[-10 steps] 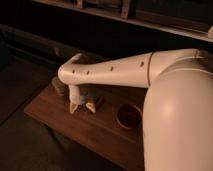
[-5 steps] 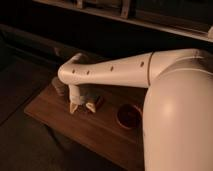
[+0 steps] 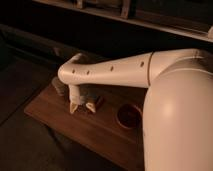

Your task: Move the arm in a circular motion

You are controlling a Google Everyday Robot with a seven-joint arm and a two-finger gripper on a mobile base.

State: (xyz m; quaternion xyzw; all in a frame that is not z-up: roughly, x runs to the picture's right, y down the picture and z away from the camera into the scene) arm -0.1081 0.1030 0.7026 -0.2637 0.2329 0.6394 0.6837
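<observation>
The glossy white arm (image 3: pixel 115 72) is reaching from the right side of the view leftward over a wooden table (image 3: pixel 95 137), its thick tubular segment dotted with small dark holes and bending at a rounded elbow above the table's far left part. From that elbow the gripper (image 3: pixel 82 107) is pointing down, hanging well above the tabletop with its two cream fingertips (image 3: pixel 73 108) spread apart. A round reddish-brown bowl (image 3: pixel 129 116) is sitting on the table to the right of the gripper, near it but apart. A dim greyish object (image 3: pixel 58 86) is standing behind the elbow, too dark to identify.
</observation>
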